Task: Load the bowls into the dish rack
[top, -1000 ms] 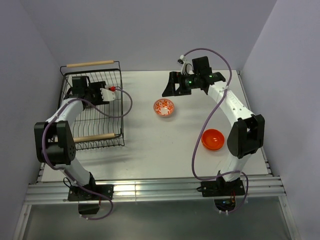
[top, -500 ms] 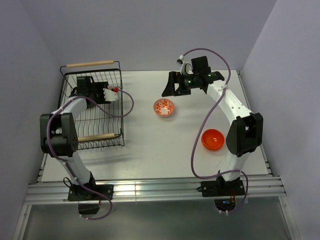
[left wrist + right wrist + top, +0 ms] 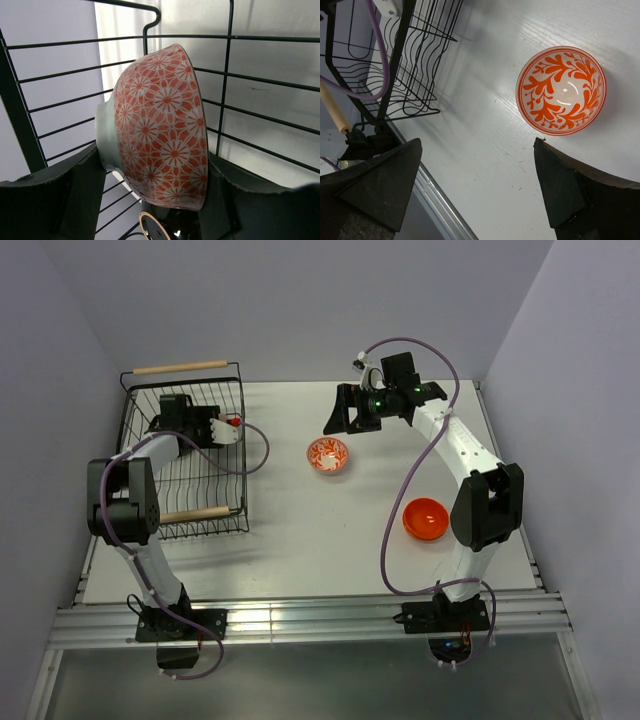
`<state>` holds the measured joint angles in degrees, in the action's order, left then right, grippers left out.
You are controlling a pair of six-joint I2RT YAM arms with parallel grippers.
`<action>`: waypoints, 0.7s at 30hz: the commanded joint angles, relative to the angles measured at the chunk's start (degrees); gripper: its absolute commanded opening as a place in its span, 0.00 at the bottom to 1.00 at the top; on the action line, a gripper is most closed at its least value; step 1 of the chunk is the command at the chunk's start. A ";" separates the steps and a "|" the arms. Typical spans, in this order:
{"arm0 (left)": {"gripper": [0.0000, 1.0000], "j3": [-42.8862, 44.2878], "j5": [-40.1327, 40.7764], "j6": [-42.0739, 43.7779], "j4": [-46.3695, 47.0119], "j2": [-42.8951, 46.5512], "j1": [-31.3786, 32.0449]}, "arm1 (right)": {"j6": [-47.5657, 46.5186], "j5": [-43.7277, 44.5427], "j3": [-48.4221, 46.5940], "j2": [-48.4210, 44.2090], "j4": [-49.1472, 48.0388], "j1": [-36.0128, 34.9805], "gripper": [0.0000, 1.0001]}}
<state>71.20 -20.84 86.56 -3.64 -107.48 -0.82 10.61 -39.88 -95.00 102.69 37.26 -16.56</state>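
White desk (image 3: 300, 540) seen from above, w/ two robot arms bolted at its 6 o'clock edge. Black wire dish rack (image 3: 185, 465) sits at the desk's 10 o'clock, a wooden rod handle at its far end (image 3: 180, 367) and another at its near end (image 3: 190, 514). The left arm (image 3: 125, 505) reaches up over the rack; the right arm (image 3: 470, 460) arcs toward 12 o'clock, purple cable looping off it. The left gripper (image 3: 222, 426) is inside the rack near its 1 o'clock corner, clamped on a floral bowl (image 3: 233, 421). In the left wrist view the left gripper (image 3: 155, 155) has that floral bowl (image 3: 160, 125) tipped on edge btwn its two dark fingers (image 3: 75, 195), white foot at 9 o'clock, rim at 3 o'clock, red-and-white daisy print on the outside, rack wires (image 3: 19, 117) behind it. The right gripper (image 3: 340, 410) hangs above the desk w/ jaws spread wide, holding nothing. In the right wrist view the right gripper (image 3: 476, 150) shows both fingers far apart, bare desk (image 3: 485, 75) btwn them and the rack (image 3: 420, 55) at 10 o'clock. A leaf-pattern bowl (image 3: 327, 455), red on white, stands upright near desk centre, just at 7 o'clock of the right gripper; in the wrist view the same bowl (image 3: 561, 91) sits at 2 o'clock, untouched. A plain orange bowl (image 3: 425, 519) stands upright at the desk's 4 o'clock, beside the right arm, well apart from the rack.
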 commanded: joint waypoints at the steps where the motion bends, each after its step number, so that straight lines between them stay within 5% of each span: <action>1: 0.01 3.94 0.88 1.94 4.78 -0.27 0.29 | -0.15 -0.03 -2.74 0.31 -0.16 0.38 1.00; 9: 0.08 4.21 2.12 1.68 5.40 -1.41 2.14 | -0.15 0.94 -2.38 -0.13 -0.52 0.38 1.00; 17: 0.46 6.14 4.23 1.59 1.53 -2.82 3.02 | -0.50 2.35 -2.47 -0.57 -0.34 0.38 1.00; 21: 0.55 6.76 4.49 1.85 -0.40 -3.00 3.02 | -0.59 2.26 -2.82 -0.13 0.10 0.39 1.00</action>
<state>75.02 -16.19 87.39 -4.36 -110.85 1.17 10.59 -38.09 -95.15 102.72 37.32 -16.56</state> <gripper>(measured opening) 0.668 0.997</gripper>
